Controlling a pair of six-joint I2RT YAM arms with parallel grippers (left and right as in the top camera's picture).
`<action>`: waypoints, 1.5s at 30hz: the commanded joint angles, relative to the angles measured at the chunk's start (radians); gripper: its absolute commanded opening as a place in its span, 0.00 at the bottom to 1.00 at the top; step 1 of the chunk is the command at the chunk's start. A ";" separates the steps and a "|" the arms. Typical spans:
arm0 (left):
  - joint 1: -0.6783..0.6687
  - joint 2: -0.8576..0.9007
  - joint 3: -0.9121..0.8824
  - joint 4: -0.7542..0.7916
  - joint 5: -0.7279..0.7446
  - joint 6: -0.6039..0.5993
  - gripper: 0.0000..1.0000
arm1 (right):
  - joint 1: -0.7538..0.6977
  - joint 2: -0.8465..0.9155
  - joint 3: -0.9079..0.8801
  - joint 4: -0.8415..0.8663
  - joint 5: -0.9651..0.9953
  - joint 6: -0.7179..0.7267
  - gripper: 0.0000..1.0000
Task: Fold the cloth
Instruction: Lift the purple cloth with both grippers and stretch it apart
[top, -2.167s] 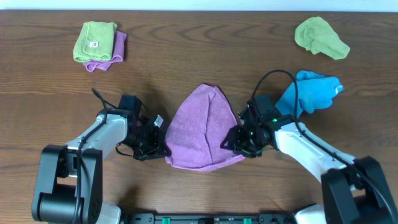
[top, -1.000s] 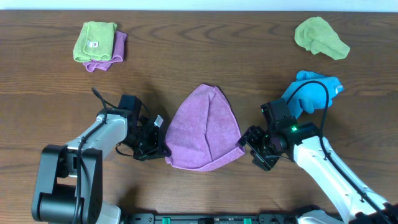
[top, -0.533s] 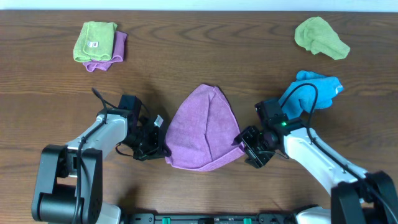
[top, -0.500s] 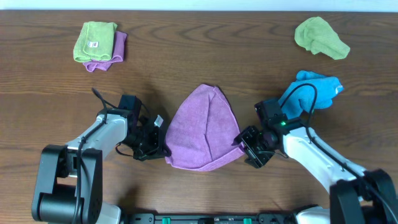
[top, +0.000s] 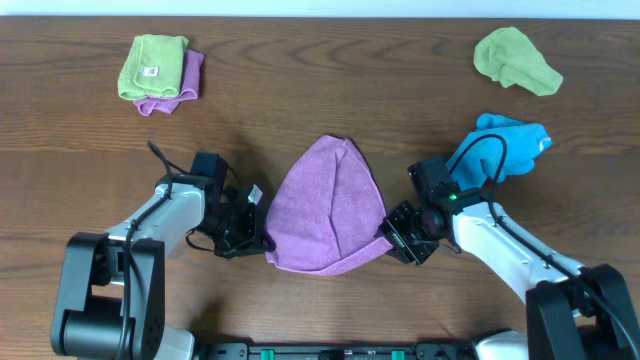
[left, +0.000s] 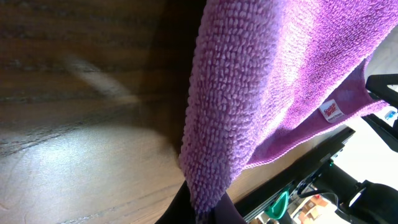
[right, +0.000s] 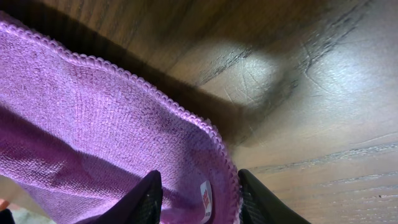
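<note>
**Me:** Left claw (left: 202, 210) is pressed together, pinching the cloth (top: 325, 205) at its near-left corner. On my wrist view the purple pile is bunched right between the fingers.

**Partner:** And your right claw (right: 199, 190)?

**Me:** Spread. Its fingers stand apart on either side of the near-right corner, with the white tag (right: 205, 200) lying between them.

**Partner:** Where's the cloth sitting?

**Me:** Mid-surface (top: 320, 100) on the near side, between my two arms, tapering to a point on the far side. I also see a blue cloth (top: 505, 145) just beyond my right arm, a lime-green cloth (top: 515, 58) far right, and a folded stack (top: 152, 65), green over purple, far left.
</note>
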 joint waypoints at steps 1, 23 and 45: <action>0.005 -0.011 0.014 -0.005 -0.006 0.021 0.06 | -0.003 0.002 -0.013 -0.003 -0.008 0.010 0.41; 0.006 -0.011 0.034 -0.005 0.142 0.020 0.06 | 0.036 -0.032 -0.031 0.116 -0.011 -0.116 0.01; 0.038 -0.010 0.714 0.186 0.022 -0.273 0.06 | -0.090 -0.080 0.474 0.215 0.167 -0.291 0.02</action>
